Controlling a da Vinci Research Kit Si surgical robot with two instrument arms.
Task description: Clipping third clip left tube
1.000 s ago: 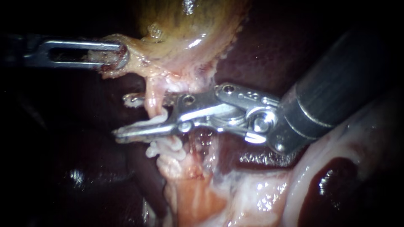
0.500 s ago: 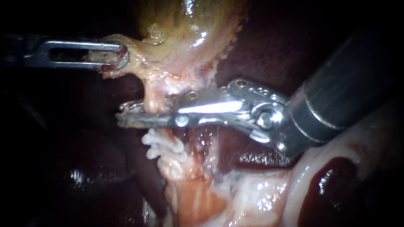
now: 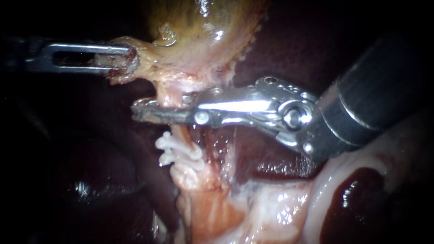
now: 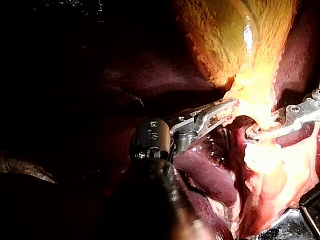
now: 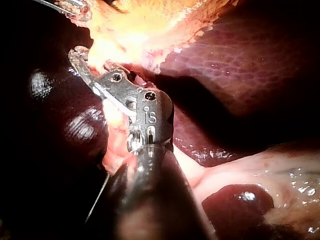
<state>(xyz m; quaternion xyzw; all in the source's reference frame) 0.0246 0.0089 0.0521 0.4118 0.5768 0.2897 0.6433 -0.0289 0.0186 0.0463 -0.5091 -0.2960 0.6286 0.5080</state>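
The left tube [image 3: 168, 96] runs down from the neck of the yellow-green gallbladder [image 3: 199, 27]. My right instrument [image 3: 143, 111] comes in from the right, and its jaws lie together across this tube, shut on it from both sides. Just below them, white clips [image 3: 175, 151] sit on the same tube. At the upper left, my left instrument [image 3: 129, 59] is shut on a flap of gallbladder tissue and holds it out to the left. In the left wrist view my left instrument [image 4: 222, 111] grips that pale flap. In the right wrist view my right instrument [image 5: 82, 60] reaches into the pale tissue.
Dark red liver [image 3: 280, 54] lies behind and to both sides. Pale pink tissue [image 3: 271, 208] spreads along the lower right beside a dark red pool [image 3: 348, 199]. A second thin strand [image 3: 228, 151] hangs right of the clipped tube.
My right instrument's jaws have gone from open around the left tube to shut on it. They have also slid up the tube, away from the white clips. My left instrument has held still.
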